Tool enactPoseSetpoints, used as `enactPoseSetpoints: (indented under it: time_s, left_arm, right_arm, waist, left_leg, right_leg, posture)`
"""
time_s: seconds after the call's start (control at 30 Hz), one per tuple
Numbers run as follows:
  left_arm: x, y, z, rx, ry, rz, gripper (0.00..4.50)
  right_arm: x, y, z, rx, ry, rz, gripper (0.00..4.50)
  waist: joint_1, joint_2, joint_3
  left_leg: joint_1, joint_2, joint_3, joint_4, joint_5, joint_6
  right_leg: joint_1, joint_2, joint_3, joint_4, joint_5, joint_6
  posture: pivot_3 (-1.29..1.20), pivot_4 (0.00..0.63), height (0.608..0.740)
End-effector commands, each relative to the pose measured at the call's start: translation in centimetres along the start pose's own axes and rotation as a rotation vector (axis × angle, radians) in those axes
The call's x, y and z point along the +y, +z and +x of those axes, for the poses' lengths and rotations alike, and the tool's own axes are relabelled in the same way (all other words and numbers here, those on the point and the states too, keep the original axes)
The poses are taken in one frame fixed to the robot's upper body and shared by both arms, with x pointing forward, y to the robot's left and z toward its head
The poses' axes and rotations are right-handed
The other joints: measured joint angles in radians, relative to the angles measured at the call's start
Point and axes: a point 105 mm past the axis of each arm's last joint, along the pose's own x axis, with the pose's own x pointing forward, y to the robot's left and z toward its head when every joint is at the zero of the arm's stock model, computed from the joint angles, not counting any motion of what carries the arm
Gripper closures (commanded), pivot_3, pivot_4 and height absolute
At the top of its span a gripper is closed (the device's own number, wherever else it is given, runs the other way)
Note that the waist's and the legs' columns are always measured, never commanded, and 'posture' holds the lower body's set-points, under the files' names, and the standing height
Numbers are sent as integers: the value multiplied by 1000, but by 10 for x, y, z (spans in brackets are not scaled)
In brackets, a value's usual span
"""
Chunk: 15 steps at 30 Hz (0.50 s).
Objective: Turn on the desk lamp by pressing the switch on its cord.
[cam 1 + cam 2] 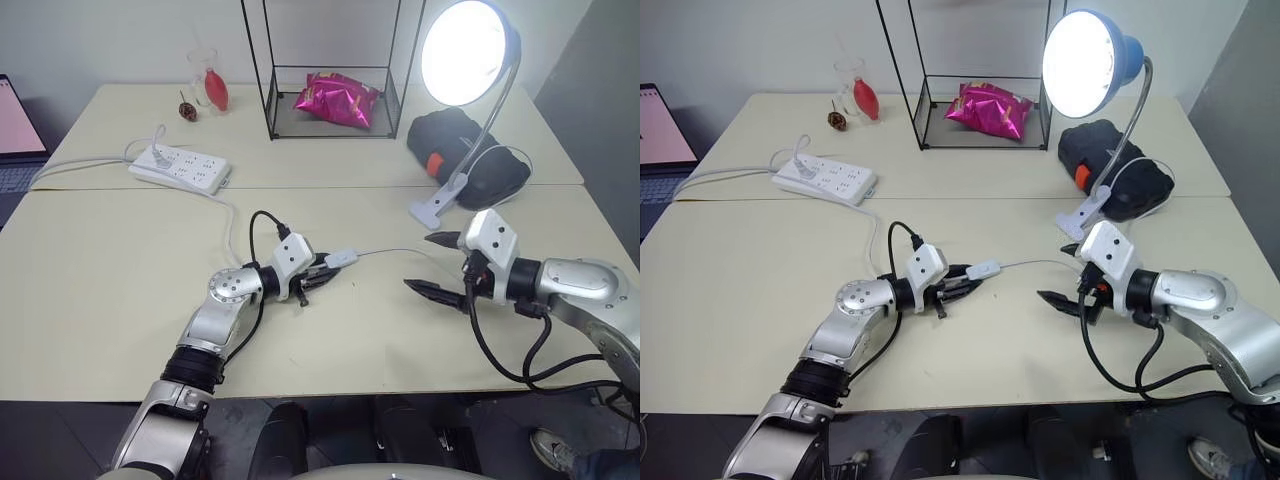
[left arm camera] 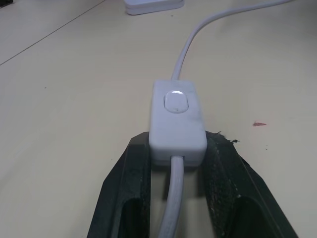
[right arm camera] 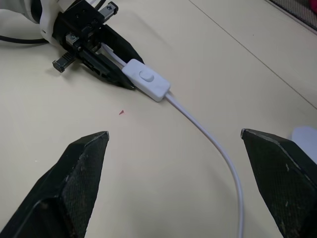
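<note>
The desk lamp [image 1: 468, 50] stands at the back right with its bulb glowing, its gooseneck running down to a white clip base [image 1: 438, 205]. Its thin white cord [image 1: 400, 252] crosses the table to the small white switch [image 1: 341, 258], which lies flat with the rocker facing up [image 2: 177, 103]. My left gripper [image 1: 322, 275] is shut on the near end of the switch, and the cord runs back between its fingers [image 2: 225, 168]. To the right of the switch, my right gripper [image 1: 425, 262] hovers open over the cord, holding nothing.
A white power strip [image 1: 180, 168] with its thicker cable lies at the back left. A black wire rack [image 1: 275, 100] holds a pink bag [image 1: 335, 100]. A black bag [image 1: 465, 150] sits behind the lamp's clip, a glass [image 1: 205, 75] stands at the back, and a laptop [image 1: 15, 125] is at the left edge.
</note>
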Motion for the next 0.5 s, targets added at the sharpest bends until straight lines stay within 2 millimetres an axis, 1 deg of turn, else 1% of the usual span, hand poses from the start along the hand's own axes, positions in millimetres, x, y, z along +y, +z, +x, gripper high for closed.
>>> enactPoseSetpoints:
  time_s: [0.03,0.07,0.1,0.13,0.17,0.3,0.33,0.37,0.43,0.47,0.5]
  left_arm:
    - [-4,-7,0,35,-12,15,2700]
    - [-4,-9,0,45,-10,17,2660]
    - [-4,-10,0,51,-9,18,2263]
    - [-4,-11,-1,57,-10,15,2065]
    - [-4,-12,-1,61,-10,15,1980]
    - [-4,-12,-1,61,-9,13,945]
    - [-4,-12,-1,59,-8,13,770]
    - [-2,-9,-3,50,1,19,500]
    - [2,0,-9,20,20,26,139]
    - [4,5,-13,4,35,32,19]
    - [7,12,-17,-14,50,33,19]
  right_arm:
    - [-1,11,1,-37,11,-55,0]
    - [-1,11,2,-38,14,-57,0]
    - [-2,11,2,-38,16,-59,0]
    - [-2,11,2,-39,18,-61,0]
    - [-2,11,3,-39,21,-63,0]
    - [-3,13,4,-41,31,-69,0]
    - [-3,13,4,-42,32,-70,0]
    - [-3,13,4,-42,36,-71,0]
    - [-3,13,5,-41,43,-73,0]
    - [-4,13,5,-41,46,-74,0]
    - [-5,13,5,-41,47,-75,0]
  waist:
    - [0,0,0]
    - [0,0,0]
    - [0,0,0]
    - [0,0,0]
    - [0,0,0]
    - [0,0,0]
    - [0,0,0]
    - [0,0,0]
    - [0,0,0]
    - [0,0,0]
    - [-1,0,0]
  left_leg:
    - [0,0,0,0,0,0]
    - [0,0,0,0,0,0]
    - [0,0,0,0,0,0]
    - [0,0,0,0,0,0]
    - [0,0,0,0,0,0]
    - [0,0,0,0,0,0]
    - [0,0,0,0,0,0]
    - [0,0,0,0,0,0]
    - [0,0,0,0,0,0]
    - [0,0,0,0,0,0]
    - [0,0,0,0,0,0]
  right_leg:
    - [0,0,0,0,0,0]
    - [0,0,0,0,0,0]
    - [0,0,0,0,0,0]
    - [0,0,0,0,0,0]
    - [0,0,0,0,0,0]
    - [0,0,0,0,0,0]
    - [0,0,0,0,0,0]
    - [0,0,0,0,0,0]
    - [0,0,0,0,0,0]
    - [0,0,0,0,0,0]
    - [0,0,0,0,0,0]
  posture:
    - [0,150,740]
    - [0,150,740]
    - [0,150,740]
    - [0,150,740]
    - [0,150,740]
    - [0,150,740]
    - [0,150,740]
    - [0,150,740]
    - [0,150,740]
    - [0,150,740]
    - [0,150,740]
